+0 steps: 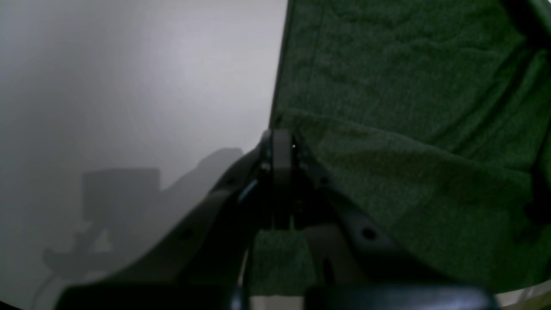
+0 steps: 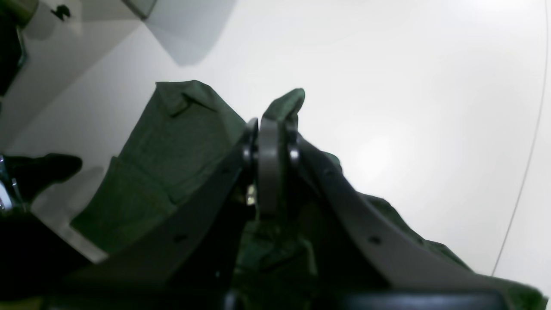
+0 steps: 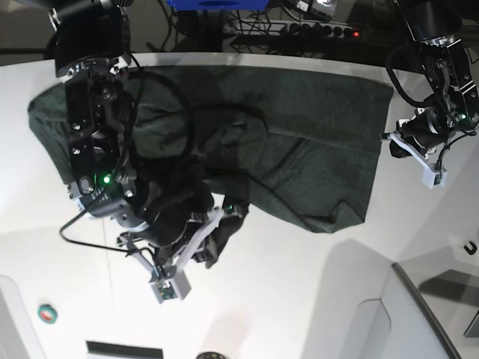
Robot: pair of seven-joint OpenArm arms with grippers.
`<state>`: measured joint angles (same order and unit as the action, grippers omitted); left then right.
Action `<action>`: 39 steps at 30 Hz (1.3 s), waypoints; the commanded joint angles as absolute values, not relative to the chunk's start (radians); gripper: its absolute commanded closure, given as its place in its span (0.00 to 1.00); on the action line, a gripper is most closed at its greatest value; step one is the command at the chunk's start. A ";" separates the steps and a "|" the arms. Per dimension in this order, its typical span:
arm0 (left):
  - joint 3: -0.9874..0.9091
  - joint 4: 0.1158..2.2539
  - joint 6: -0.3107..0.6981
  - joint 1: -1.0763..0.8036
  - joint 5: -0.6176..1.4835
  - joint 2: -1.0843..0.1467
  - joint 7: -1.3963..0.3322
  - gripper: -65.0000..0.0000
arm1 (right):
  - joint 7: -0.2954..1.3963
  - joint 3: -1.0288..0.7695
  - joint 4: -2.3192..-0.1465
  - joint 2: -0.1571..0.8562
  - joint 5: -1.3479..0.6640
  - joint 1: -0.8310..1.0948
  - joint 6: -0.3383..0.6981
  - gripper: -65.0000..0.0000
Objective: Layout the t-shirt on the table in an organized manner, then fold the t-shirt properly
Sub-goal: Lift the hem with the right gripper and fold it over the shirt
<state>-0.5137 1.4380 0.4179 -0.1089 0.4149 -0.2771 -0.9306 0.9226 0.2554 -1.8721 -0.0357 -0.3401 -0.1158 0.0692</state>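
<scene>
The dark green t-shirt [image 3: 299, 142] lies rumpled across the far half of the white table [image 3: 299, 299]. One bunched part of it is drawn toward the table's middle. My right gripper [image 3: 228, 213] is shut on that bunched fabric. In the right wrist view, a tuft of cloth pokes out past the closed right gripper [image 2: 275, 129], and the t-shirt [image 2: 172, 150] trails off to the left. My left gripper [image 3: 391, 138] is shut on the shirt's right edge. The left wrist view shows that gripper [image 1: 280, 142] pinching the hem, with the t-shirt [image 1: 409, 107] sloping away to the right.
A power strip [image 3: 299, 28] and cables run along behind the table's far edge. A small round object [image 3: 46, 313] sits at the near left. At the near right stands a grey raised panel [image 3: 419, 314]. A thin dark seam [image 2: 525, 172] crosses the tabletop.
</scene>
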 commanded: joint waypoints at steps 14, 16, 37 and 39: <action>-0.518 1.455 0.420 -0.110 0.420 -0.306 -0.955 1.00 | 0.797 0.246 -1.893 -0.033 -0.349 -0.260 0.113 1.00; -0.518 1.455 0.420 -0.107 0.420 -0.306 -0.964 1.00 | 0.797 0.245 -1.893 -0.031 -0.349 -0.278 0.113 1.00; -0.518 1.454 0.420 -0.084 0.420 -0.306 -0.966 1.00 | 0.743 0.257 -2.000 0.002 -0.529 0.019 0.288 1.00; -0.518 1.449 0.420 -0.077 0.420 -0.306 -0.966 1.00 | 0.796 0.266 -1.997 0.016 -0.572 0.090 0.289 1.00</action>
<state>-0.5152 1.4364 0.4175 -0.0868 0.4114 -0.2890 -0.9791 0.8299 0.2619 -1.9797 0.0242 -0.5434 0.1093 0.2813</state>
